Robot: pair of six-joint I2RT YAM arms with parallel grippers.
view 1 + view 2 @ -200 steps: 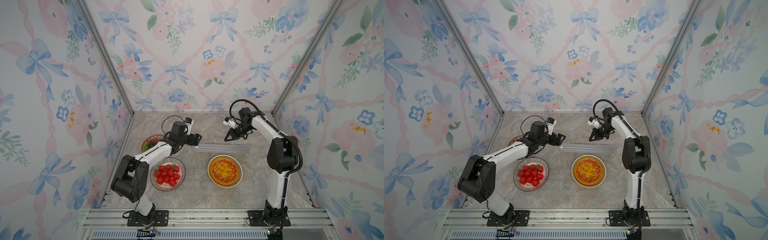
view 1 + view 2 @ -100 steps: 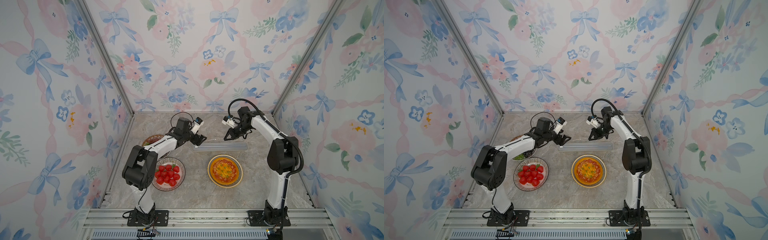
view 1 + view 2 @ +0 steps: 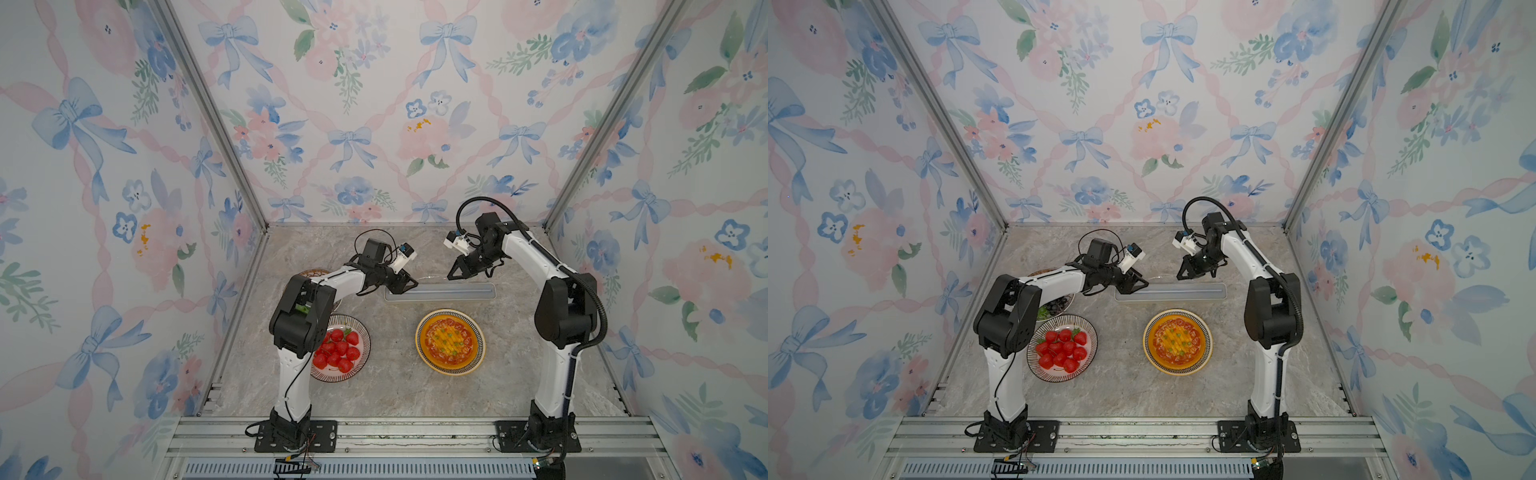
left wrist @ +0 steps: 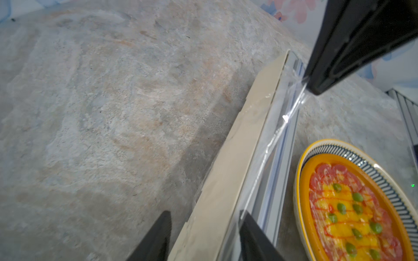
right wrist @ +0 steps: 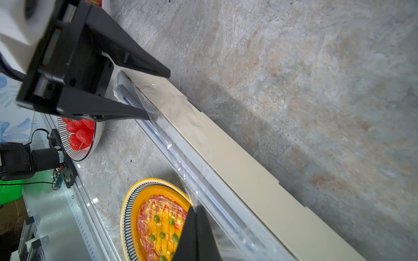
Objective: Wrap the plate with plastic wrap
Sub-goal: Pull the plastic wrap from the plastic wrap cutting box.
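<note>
Plastic wrap (image 4: 286,118) stretches up from cream box (image 4: 226,180), pinched by right gripper (image 3: 451,277); left gripper (image 3: 412,286), spread, straddles box end, probably anchoring it.

Bright, even light — wrist views edge-blurred.

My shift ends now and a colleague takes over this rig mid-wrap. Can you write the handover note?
Left gripper: jaws apart, straddling the left end of the wrap box.
Right gripper: shut on the free edge of the plastic wrap, just above the box.
Yellow-rimmed plate of food: in front of the box, no film over it.
Done: film edge grasped.
Left: pull film over the plate, cut, tuck round.
</note>
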